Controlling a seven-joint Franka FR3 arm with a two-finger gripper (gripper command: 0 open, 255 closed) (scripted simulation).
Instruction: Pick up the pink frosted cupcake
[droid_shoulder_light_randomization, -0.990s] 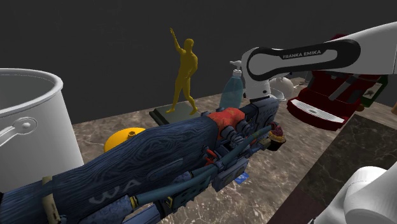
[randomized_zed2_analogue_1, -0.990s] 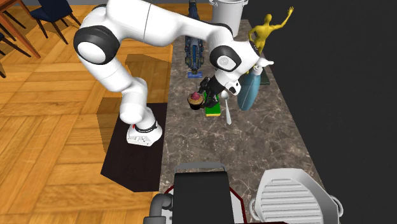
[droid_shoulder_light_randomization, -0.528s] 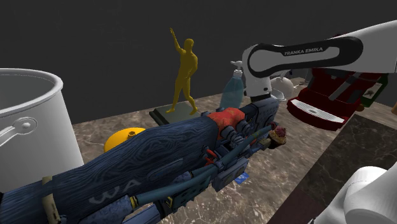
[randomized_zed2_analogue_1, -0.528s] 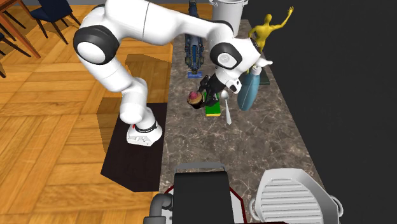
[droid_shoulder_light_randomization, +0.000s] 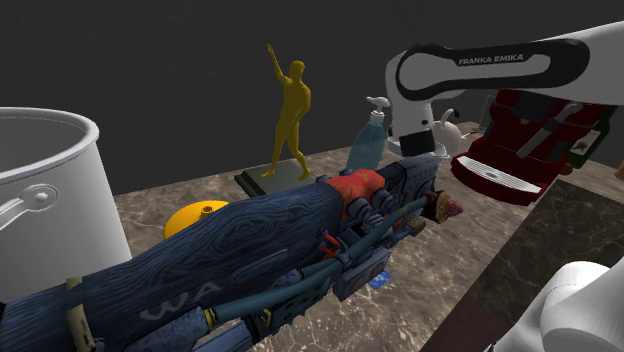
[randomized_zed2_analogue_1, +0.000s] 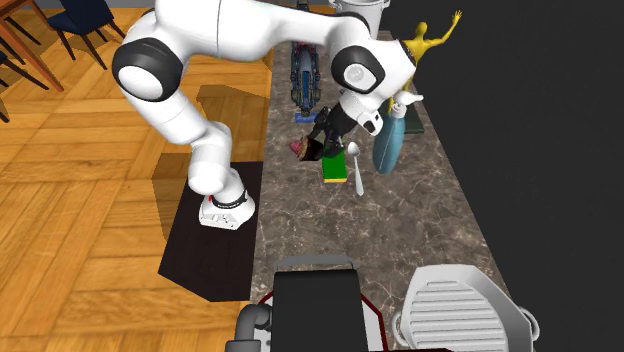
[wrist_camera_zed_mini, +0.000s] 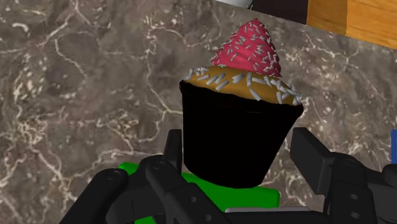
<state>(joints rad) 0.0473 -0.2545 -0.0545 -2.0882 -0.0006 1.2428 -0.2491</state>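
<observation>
The cupcake (wrist_camera_zed_mini: 238, 121) has a black wrapper, a tan top with white sprinkles and a peak of pink frosting. My black gripper (wrist_camera_zed_mini: 238, 162) is shut on the wrapper, one finger on each side. The cupcake (randomized_zed2_analogue_1: 300, 148) hangs tilted above the marble counter (randomized_zed2_analogue_1: 390, 230), held in the gripper (randomized_zed2_analogue_1: 320, 138) under the white wrist. In the shoulder view the cupcake (droid_shoulder_light_randomization: 447, 207) shows past the end of a long blue object (droid_shoulder_light_randomization: 250, 250), which hides most of the hand.
A blue spray bottle (randomized_zed2_analogue_1: 388, 140), a green block (randomized_zed2_analogue_1: 335, 170) and a spoon (randomized_zed2_analogue_1: 354, 165) lie close below the hand. A yellow figure (droid_shoulder_light_randomization: 290, 110), white pot (droid_shoulder_light_randomization: 50, 190) and red coffee machine (droid_shoulder_light_randomization: 520, 150) also stand on the counter.
The arm has risen and carried the cupcake up and toward the shoulder view's right. The cupcake now tilts more to its side.
</observation>
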